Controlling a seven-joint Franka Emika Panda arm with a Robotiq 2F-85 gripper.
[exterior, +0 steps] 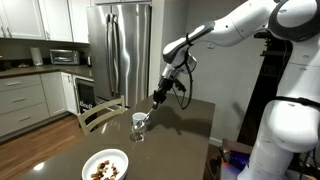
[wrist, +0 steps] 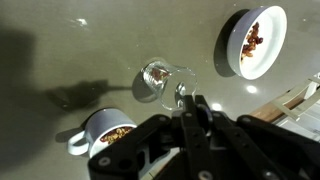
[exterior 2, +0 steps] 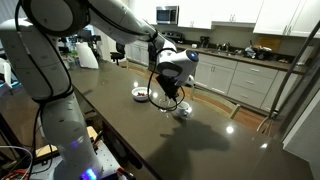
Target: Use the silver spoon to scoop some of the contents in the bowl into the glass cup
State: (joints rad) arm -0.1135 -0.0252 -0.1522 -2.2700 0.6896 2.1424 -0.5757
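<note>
Two dishes of brown pieces show in your wrist view. The bowl (wrist: 230,55) is at the upper right, holding the contents (wrist: 253,40). A white mug (wrist: 95,128) with a handle is at the lower left, also filled with brown bits. Between them, the glass cup (wrist: 160,78) stands upright on the dark table (wrist: 60,50). Your gripper (wrist: 195,105) shows at the bottom edge with its fingers pressed together. A shiny sliver of the silver spoon (wrist: 182,92) pokes out past the tips, right at the near rim of the glass. You cannot tell here whether the spoon carries anything.

In an exterior view, your gripper (exterior: 153,103) hangs tilted above the glass cup (exterior: 138,125). Its fingers are pinched on the silver spoon (exterior: 146,117), which slants down to the cup's mouth. The bowl (exterior: 105,153) sits well apart from them, near the table's front edge, with the contents (exterior: 103,170) heaped inside. A wooden chair (exterior: 100,113) stands at the table's far side, and a steel fridge (exterior: 120,50) is behind it.

In an exterior view, your gripper (exterior 2: 172,97) is low over the table (exterior 2: 200,140), just beside the glass cup (exterior 2: 183,111). The white mug stands near it. The spoon cannot be made out there.
</note>
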